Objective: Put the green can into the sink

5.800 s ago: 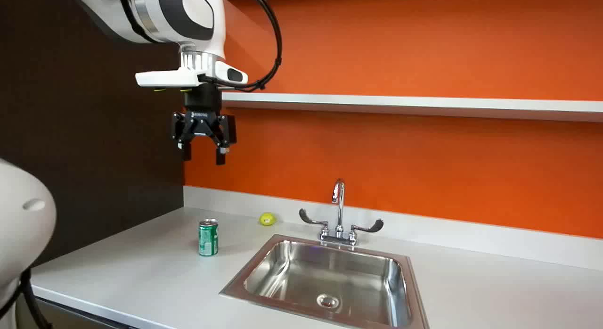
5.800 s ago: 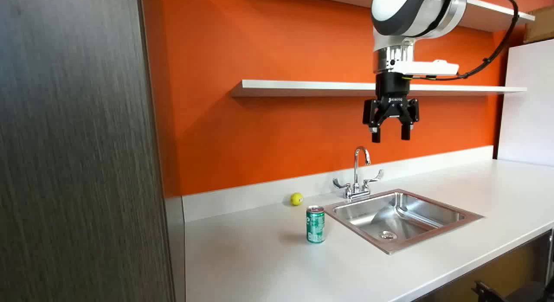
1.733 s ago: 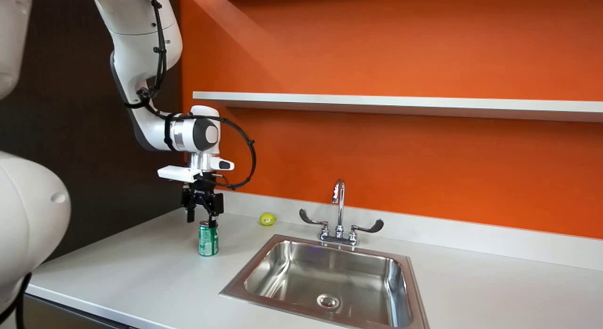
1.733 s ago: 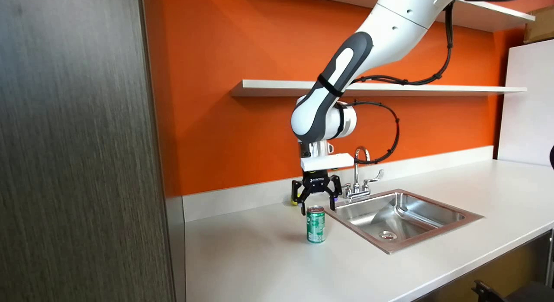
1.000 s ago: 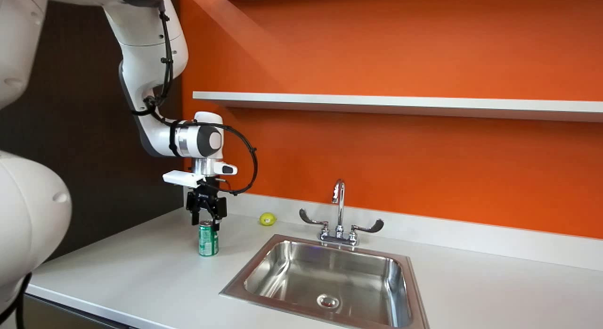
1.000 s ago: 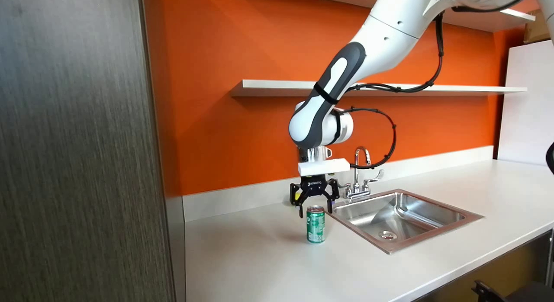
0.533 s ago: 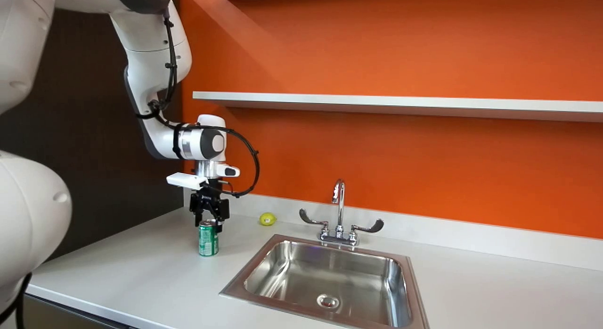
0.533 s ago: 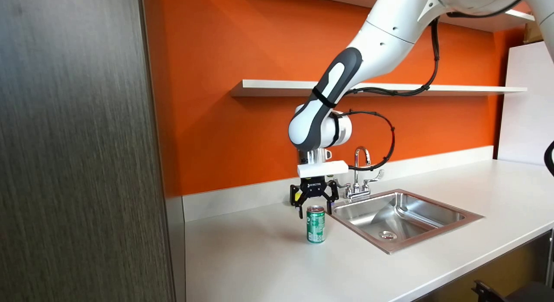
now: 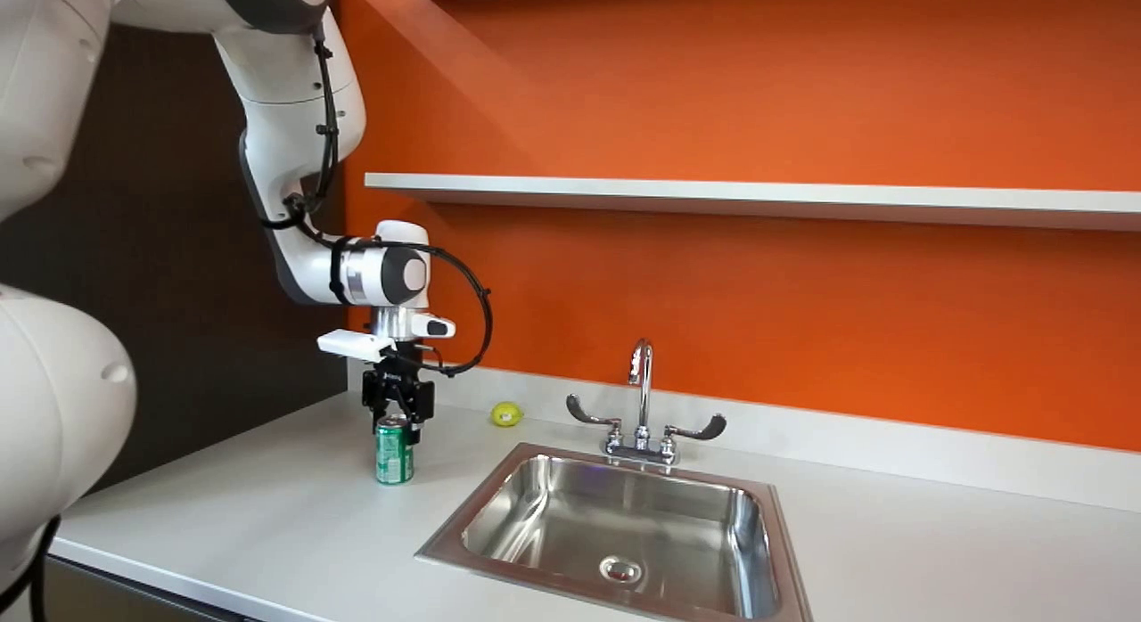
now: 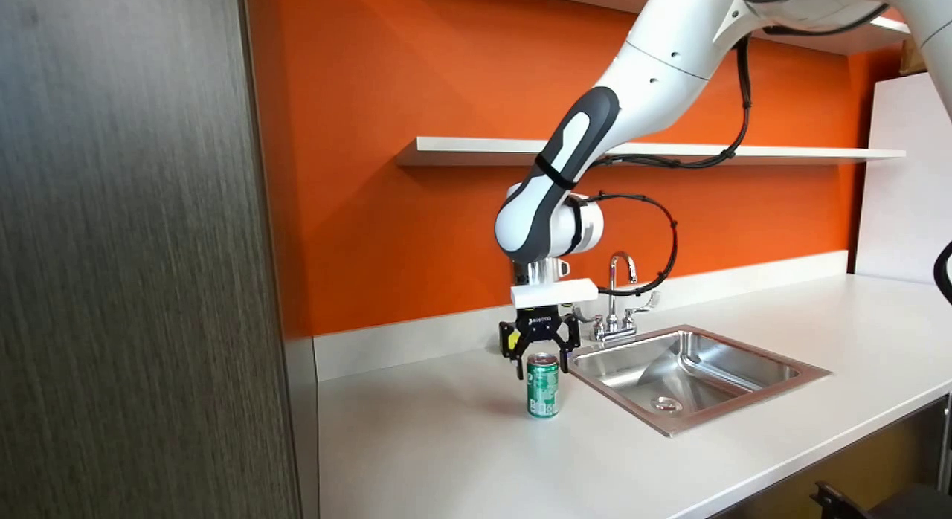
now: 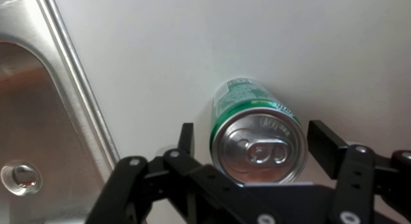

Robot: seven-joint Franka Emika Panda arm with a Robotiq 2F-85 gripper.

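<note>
The green can [image 9: 394, 460] stands upright on the white counter, left of the sink [image 9: 624, 524]. It also shows in an exterior view [image 10: 542, 400] and in the wrist view [image 11: 260, 150], where its silvery top faces the camera. My gripper [image 9: 396, 428] points down at the can's top, fingers partly lowered past the rim. In an exterior view the gripper [image 10: 542, 367] has one finger on each side of the can. In the wrist view the gripper [image 11: 252, 137] is open, with a clear gap left of the can and a narrow one right. The sink basin holds nothing visible.
A yellow-green round object [image 9: 506, 414] lies near the backsplash. A chrome faucet [image 9: 642, 399] with two handles rises behind the sink. A white shelf [image 9: 749, 194] runs along the orange wall. A dark panel [image 10: 134, 251] bounds the counter's end.
My gripper has come down from high above the counter to the can. In the last second it has lowered slightly and its fingers have drawn a little closer. The can has not moved.
</note>
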